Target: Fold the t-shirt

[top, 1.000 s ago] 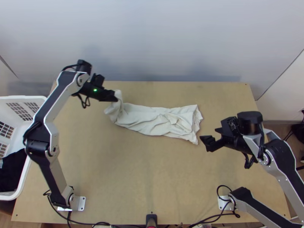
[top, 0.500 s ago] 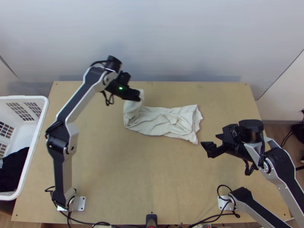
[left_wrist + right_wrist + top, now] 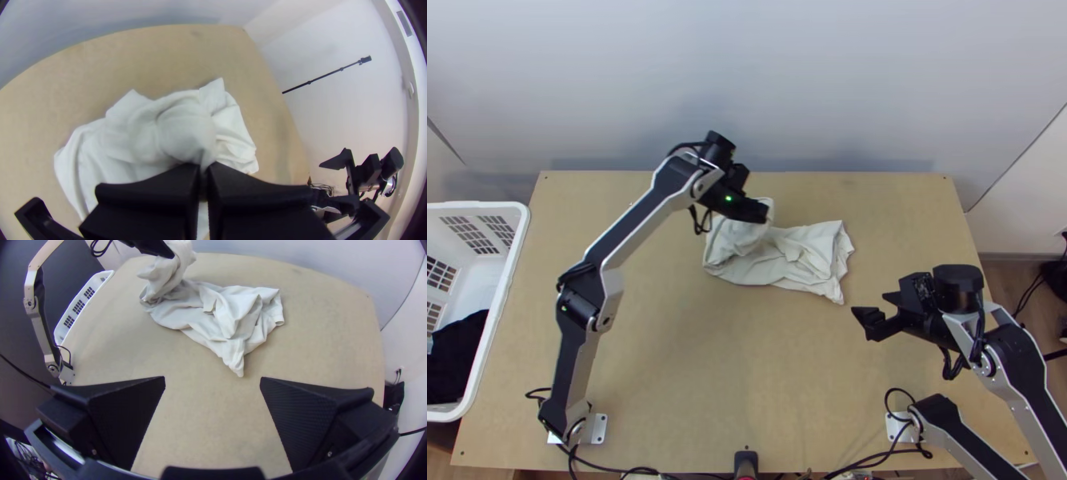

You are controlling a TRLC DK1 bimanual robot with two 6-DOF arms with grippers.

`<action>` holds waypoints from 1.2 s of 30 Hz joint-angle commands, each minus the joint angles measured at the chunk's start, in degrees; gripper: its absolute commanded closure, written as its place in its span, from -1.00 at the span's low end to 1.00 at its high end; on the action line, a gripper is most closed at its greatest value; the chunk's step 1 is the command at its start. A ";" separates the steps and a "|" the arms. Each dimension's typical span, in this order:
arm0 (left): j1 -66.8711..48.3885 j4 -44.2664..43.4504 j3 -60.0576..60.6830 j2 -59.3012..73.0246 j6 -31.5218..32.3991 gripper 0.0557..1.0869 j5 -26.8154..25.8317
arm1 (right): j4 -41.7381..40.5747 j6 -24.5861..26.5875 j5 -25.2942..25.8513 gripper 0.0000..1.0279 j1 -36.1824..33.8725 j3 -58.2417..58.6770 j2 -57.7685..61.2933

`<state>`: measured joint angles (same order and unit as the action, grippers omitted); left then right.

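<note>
Left fingers (image 3: 151,195) closed on the t-shirt's (image 3: 819,252) raised left end, far-middle of worktop (image 3: 747,376), presumably to fold it rightward. Right fingers (image 3: 307,422) wide, beside the cloth, likely leaving the fold room.

The left hand (image 3: 764,213) has carried the t-shirt's lifted end (image 3: 745,232) rightward.

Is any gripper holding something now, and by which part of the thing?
The left gripper holds the t-shirt by its raised end, at the left in the top view; whether hem or collar cannot be told. The right gripper holds nothing.
</note>
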<state>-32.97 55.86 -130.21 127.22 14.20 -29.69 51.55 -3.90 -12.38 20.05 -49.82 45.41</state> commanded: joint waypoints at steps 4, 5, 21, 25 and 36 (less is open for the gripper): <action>-7.72 -6.99 -1.80 2.68 4.09 0.92 -0.01 | -0.57 -1.28 -1.15 -0.93 -2.04 3.94 -3.31; -8.34 -7.78 -2.15 3.12 4.70 0.92 -0.01 | -0.66 -1.37 -1.33 -0.93 -2.39 4.03 -3.48; -15.46 -15.43 -3.91 8.48 9.97 -0.93 -0.45 | -1.19 -3.13 -3.26 -0.93 -5.02 8.34 -6.91; -13.52 -21.05 -3.91 8.13 18.06 -0.91 -0.37 | -1.19 -3.39 -3.70 -0.93 -5.29 9.04 -7.53; -4.73 -15.60 1.37 1.45 9.89 -0.91 0.95 | -4.18 -5.94 -4.23 -0.93 -5.99 8.78 -7.35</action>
<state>-42.63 36.12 -132.00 132.22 29.78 -29.91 48.97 -8.21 -16.45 14.37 -41.39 37.78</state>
